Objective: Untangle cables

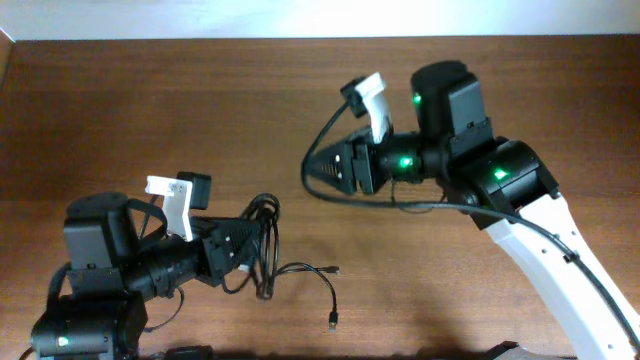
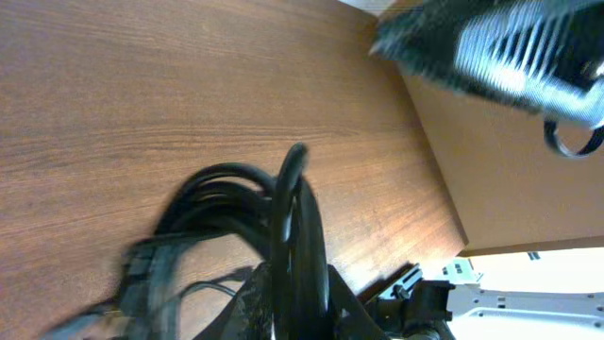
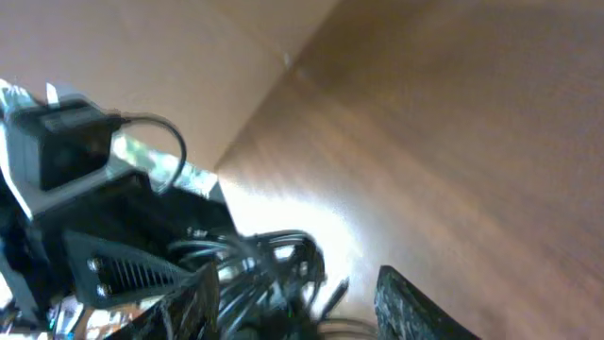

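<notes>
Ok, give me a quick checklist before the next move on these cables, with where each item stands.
1. Left gripper at the cables: ok.
2. Left jaws closed on a strand: cannot tell, the wrist view is blurred.
3. Right gripper open: ok.
4. Right gripper at the bundle: not ok, it is apart from it over bare table.
5. Plug ends lying free: ok.

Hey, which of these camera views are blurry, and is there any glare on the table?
Overhead: sharp, with an overexposed white strip beyond the far edge of the table. Left wrist: partly blurred, the cables and the right arm both smeared. Right wrist: soft throughout, with a white glare patch on the wood just above the cables.
</notes>
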You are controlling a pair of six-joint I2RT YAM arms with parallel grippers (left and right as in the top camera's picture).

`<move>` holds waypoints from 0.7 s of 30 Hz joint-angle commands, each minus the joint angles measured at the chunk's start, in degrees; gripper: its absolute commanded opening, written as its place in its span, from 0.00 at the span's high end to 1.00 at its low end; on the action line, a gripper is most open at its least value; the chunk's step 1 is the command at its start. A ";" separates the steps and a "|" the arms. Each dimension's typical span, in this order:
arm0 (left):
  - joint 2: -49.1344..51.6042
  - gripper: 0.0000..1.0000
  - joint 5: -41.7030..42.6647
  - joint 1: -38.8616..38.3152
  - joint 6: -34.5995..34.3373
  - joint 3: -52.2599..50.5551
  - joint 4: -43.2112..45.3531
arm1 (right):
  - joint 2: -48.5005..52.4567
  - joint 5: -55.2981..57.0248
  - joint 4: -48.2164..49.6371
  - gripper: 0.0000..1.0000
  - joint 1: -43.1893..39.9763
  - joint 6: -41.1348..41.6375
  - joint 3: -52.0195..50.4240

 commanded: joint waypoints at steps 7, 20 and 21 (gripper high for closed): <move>-0.28 0.85 5.97 -0.20 -8.92 0.48 6.21 | -0.37 -1.46 -6.67 0.57 4.48 -19.43 0.35; -0.28 0.89 10.64 -0.92 -17.46 0.48 9.18 | 1.53 -0.04 -2.54 0.56 4.50 -23.82 0.35; -0.28 0.89 10.64 -1.79 -17.49 0.48 9.75 | 1.53 -0.04 -2.58 0.56 4.50 -23.82 0.35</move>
